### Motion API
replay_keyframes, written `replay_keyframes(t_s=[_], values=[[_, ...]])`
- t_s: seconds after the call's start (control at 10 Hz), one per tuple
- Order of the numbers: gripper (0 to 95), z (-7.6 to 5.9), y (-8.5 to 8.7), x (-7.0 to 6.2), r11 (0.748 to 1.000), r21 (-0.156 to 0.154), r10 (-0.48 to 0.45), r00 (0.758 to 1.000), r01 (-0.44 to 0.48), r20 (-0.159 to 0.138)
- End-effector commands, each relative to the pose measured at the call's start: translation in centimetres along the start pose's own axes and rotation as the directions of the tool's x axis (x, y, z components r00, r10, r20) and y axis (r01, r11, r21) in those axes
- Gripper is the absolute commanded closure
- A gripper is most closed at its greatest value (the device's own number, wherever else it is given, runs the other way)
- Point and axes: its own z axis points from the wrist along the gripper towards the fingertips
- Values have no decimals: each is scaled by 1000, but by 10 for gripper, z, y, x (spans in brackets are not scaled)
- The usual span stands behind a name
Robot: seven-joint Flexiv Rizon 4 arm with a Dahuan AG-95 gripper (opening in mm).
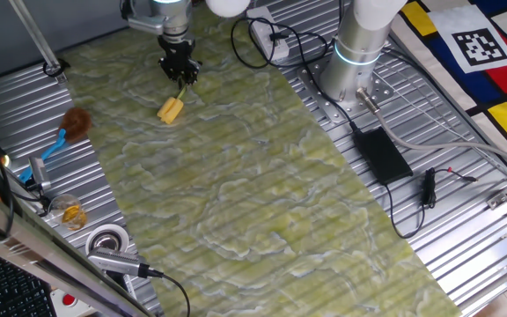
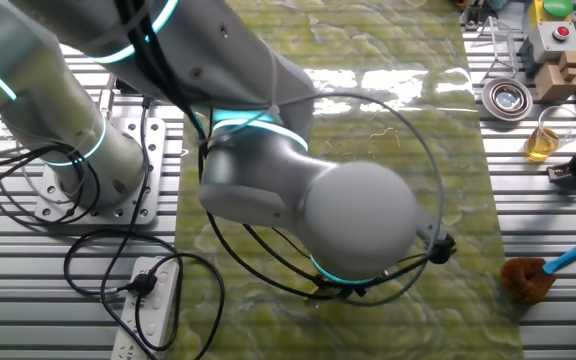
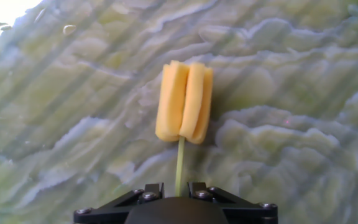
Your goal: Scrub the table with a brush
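Your gripper [image 1: 181, 74] pinches the artificial flower by its thin stem only; press too hard onto the marbled table [image 1: 262, 194] and the stem may bend or slip.

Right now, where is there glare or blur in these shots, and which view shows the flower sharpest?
Hand view: the flower is sharp, its stem running to the gripper; glare blows out the top-left corner. The other fixed view: a bright reflection streaks the table, and the arm hides the flower. One fixed view: even light, flower small.
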Motion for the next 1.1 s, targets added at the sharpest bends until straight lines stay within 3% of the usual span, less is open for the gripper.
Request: replay_keyframes(t_s=[0.1,1.1], values=[[760,0,0,-1,1000,1,-8,1000,8,13],[760,8,0,-3,1000,14,-15,999,15,34]])
